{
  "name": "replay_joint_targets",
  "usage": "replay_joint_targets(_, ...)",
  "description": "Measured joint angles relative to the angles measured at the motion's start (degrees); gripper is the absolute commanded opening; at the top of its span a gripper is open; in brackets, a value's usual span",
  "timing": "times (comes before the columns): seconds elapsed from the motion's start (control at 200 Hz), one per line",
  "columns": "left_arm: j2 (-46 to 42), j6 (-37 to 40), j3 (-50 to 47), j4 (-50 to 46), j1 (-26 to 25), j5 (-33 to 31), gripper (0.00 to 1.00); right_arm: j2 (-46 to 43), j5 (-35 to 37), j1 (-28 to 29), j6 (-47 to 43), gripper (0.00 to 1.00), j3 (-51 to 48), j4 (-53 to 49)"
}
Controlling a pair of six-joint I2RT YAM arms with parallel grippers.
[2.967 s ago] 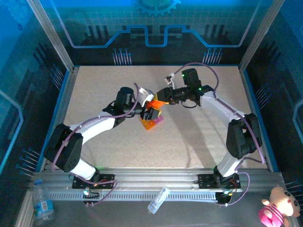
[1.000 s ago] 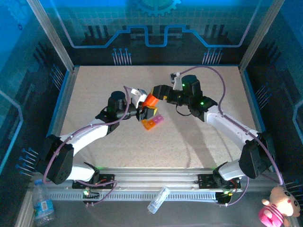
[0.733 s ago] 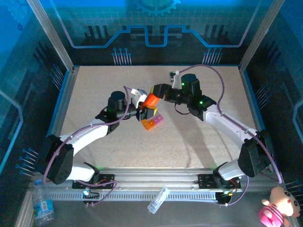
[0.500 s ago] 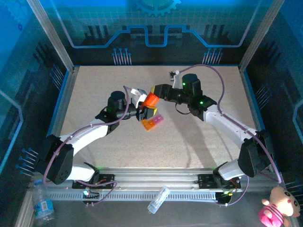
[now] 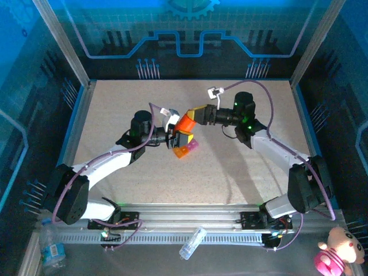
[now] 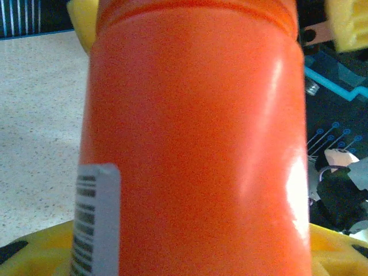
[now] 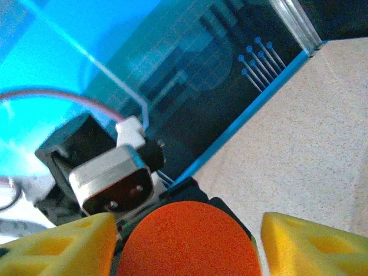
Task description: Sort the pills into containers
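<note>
Left arm is stretching from its base at the near left toward table (image 5: 241, 167) centre, forearm low, wrist pointing right. Left gripper (image 5: 171, 137) is clamping the orange bottle (image 5: 185, 122) by its body. In the left wrist view, the bottle wall (image 6: 195, 144) is sitting between the yellow fingers (image 6: 336, 247), with a barcode label (image 6: 95, 218) at lower left.

The containers (image 5: 185, 149), a short strip with orange and pink compartments, are lying on the table just on the near side of the bottle. Cannot tell whether the strip is touching the gripper.

Right arm is arching in from the right, wrist pointing left. Right gripper (image 5: 197, 115) is straddling the bottle's rounded end (image 7: 190, 238), yellow fingers (image 7: 63, 244) close on either side. Cannot tell whether they are pressing it.
</note>
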Motion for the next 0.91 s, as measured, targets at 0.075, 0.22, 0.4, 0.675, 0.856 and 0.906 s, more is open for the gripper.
replay_joint_targets(0.075,0.0,1.07,0.15,-0.74,0.0,-1.84,0.0,-2.03,4.79,-0.61,2.4,0.8,-1.62,-1.11)
replay_joint_targets(0.22,-0.07,4.68,0.2,-2.12,-0.02,-7.37,0.0,-9.14,17.07,-0.31,6.71,0.83,-3.8,-6.84)
replay_joint_targets(0.4,-0.07,8.09,0.24,-3.56,-0.02,-11.78,0.0,-16.57,31.67,2.47,10.29,0.88,-3.52,-15.65)
replay_joint_targets(0.675,-0.04,10.01,1.77,-4.92,-0.68,-13.44,0.0,-10.25,37.13,6.4,10.71,0.88,1.95,-21.46)
replay_joint_targets(0.856,-0.04,10.54,2.58,-5.35,-1.6,-13.55,0.0,-5.75,37.16,8.66,10.78,0.82,4.52,-21.62)
replay_joint_targets(0.906,0.04,10.56,2.58,-5.7,-1.64,-13.68,0.0,-5.03,37.0,8.83,10.67,0.81,5.14,-21.59)
